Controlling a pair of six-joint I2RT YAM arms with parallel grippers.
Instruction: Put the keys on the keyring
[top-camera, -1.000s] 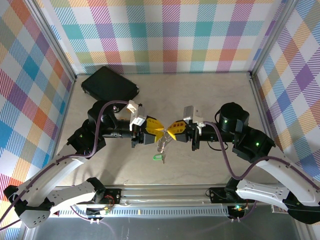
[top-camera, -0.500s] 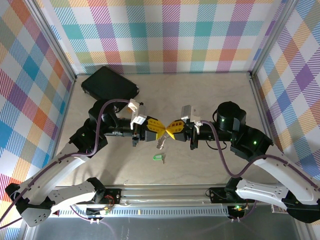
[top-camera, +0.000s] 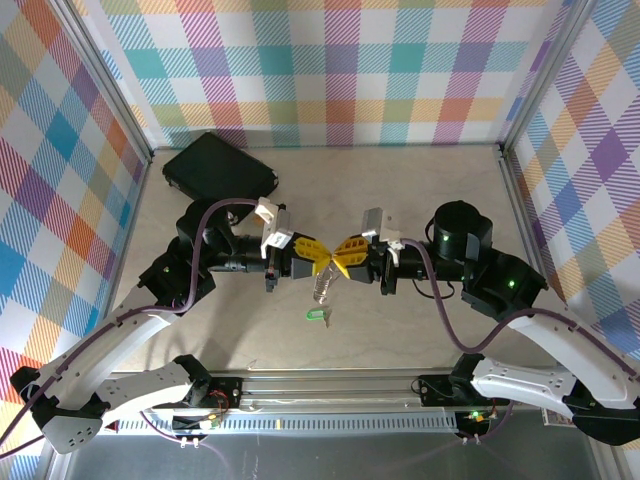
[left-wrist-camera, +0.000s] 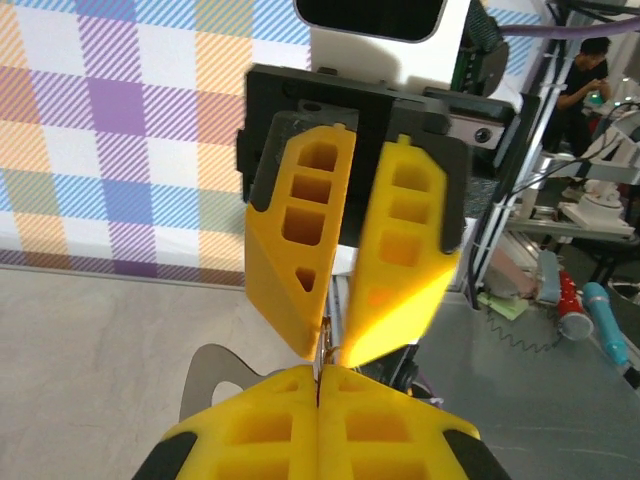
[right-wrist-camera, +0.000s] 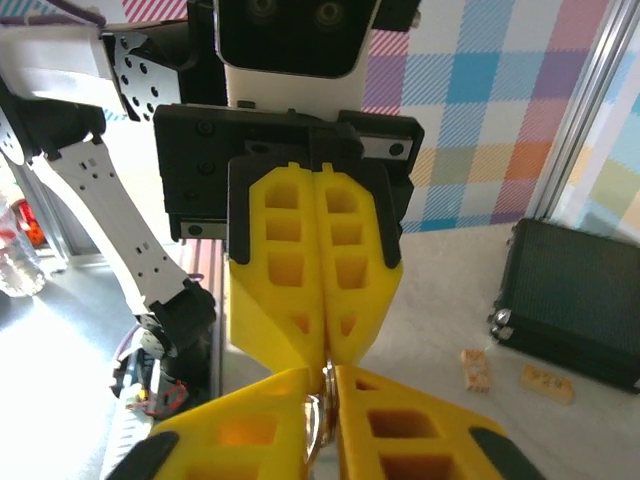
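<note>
One keyring (top-camera: 322, 284), two-sided hold
left gripper (top-camera: 320, 257) clamped tight on it; right gripper (top-camera: 338, 261), facing, jaws slightly parted around it

The left arm (top-camera: 120, 340) and right arm (top-camera: 545, 365) bend inward, forearms roughly level, wrists facing each other; the 2 grippers meet tip to tip at centre; the left gripper (top-camera: 318, 254) has its 2 yellow fingers pressed flat together; the right gripper (top-camera: 343, 254) stands slightly parted, a narrow gap between its fingers.
</note>
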